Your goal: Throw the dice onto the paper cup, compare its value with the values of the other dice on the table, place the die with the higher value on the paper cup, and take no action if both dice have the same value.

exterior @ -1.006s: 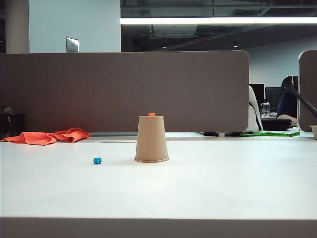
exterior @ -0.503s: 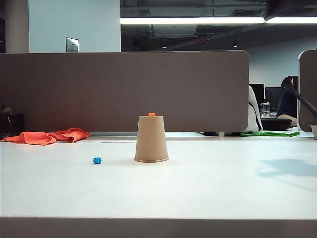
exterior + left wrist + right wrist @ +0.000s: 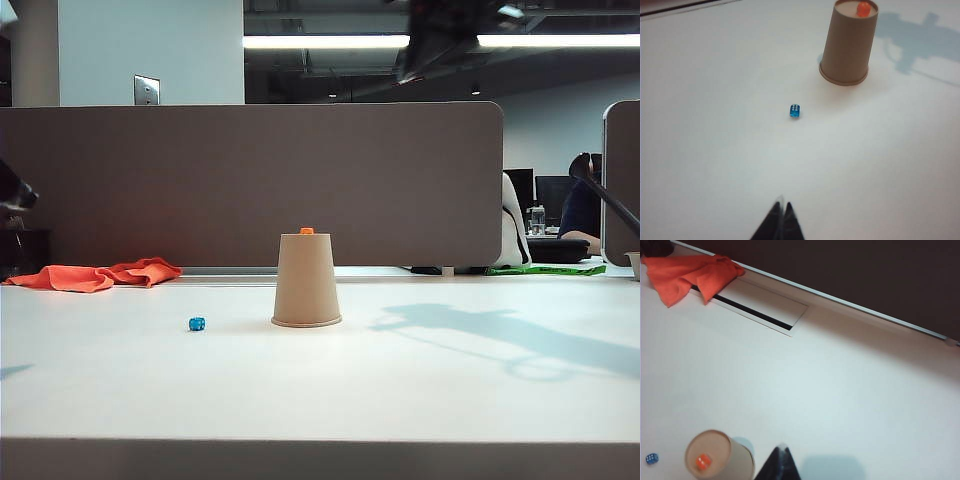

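The tan paper cup point(image 3: 306, 280) stands upside down mid-table, with the orange dice point(image 3: 306, 231) resting on its upturned base. The other dice, blue point(image 3: 196, 324), lies on the table left of the cup. In the left wrist view my left gripper point(image 3: 782, 206) is shut and empty, hovering well short of the blue die point(image 3: 795, 111), with the cup point(image 3: 847, 45) and orange die point(image 3: 864, 8) beyond. My right gripper point(image 3: 781, 447) is also shut and empty, high above the table beside the cup point(image 3: 720, 462) and its orange die point(image 3: 702, 461).
An orange cloth point(image 3: 95, 275) lies at the back left by the brown partition point(image 3: 250, 180). A cable slot point(image 3: 755, 310) runs along the table's back. The right arm point(image 3: 440, 40) is a dark blur at the top, and the left arm point(image 3: 15, 192) shows at the left edge.
The right arm has swung in along the top from the right toward the middle, and its shadow has spread across the table. The left arm has appeared at the left edge. Cup and dice have not moved.
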You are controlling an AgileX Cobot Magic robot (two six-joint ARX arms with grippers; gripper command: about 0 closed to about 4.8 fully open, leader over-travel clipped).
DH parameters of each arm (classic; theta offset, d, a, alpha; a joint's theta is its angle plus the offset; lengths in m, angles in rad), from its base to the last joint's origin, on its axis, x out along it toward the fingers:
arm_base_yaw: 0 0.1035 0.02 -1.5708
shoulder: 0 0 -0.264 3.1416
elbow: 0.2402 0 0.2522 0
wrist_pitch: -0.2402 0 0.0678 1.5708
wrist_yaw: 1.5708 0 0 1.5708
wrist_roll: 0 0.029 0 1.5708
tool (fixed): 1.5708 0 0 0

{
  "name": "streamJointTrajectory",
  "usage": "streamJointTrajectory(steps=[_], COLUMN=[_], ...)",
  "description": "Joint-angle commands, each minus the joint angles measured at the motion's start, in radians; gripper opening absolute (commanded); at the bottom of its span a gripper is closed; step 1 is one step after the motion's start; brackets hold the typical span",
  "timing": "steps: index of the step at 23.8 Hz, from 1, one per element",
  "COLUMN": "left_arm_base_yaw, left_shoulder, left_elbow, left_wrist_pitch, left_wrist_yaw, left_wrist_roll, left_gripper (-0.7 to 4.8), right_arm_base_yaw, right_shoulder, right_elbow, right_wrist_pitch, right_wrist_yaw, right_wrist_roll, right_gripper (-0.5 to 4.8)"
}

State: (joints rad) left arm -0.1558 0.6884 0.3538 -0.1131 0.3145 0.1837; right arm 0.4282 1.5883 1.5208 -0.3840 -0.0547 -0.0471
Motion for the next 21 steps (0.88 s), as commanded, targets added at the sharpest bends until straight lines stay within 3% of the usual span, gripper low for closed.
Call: streamJointTrajectory(steps=[1,5,19,21], left_arm_base_yaw=[0.0,0.0,0.0,0.0], left_shoulder=[0.01,0.017,0.092,0.094], left_elbow=[0.005,0.005,0.009,0.01], left_wrist_pitch=[0.023,0.024,0.062,0.061], left_wrist_yaw=[0.009,0.009,0.049,0.049], left_wrist_roll=[0.004,0.051,0.052,0.052], left_gripper=[-0.06,-0.06,-0.06,-0.06], right_arm_base_yaw=[0.03,0.055,0.109,0.118], right_shoulder=[0.08,0.2,0.348,0.35], right_elbow=[0.075,0.142,0.147,0.147], right_wrist_pitch=[-0.005,-0.009,-0.015,-0.015], right_wrist_yaw=[-0.005,-0.018,-0.031,-0.033], right_wrist_roll=[0.005,0.024,0.04,0.039], right_gripper=[-0.01,-0.01,0.0,0.29])
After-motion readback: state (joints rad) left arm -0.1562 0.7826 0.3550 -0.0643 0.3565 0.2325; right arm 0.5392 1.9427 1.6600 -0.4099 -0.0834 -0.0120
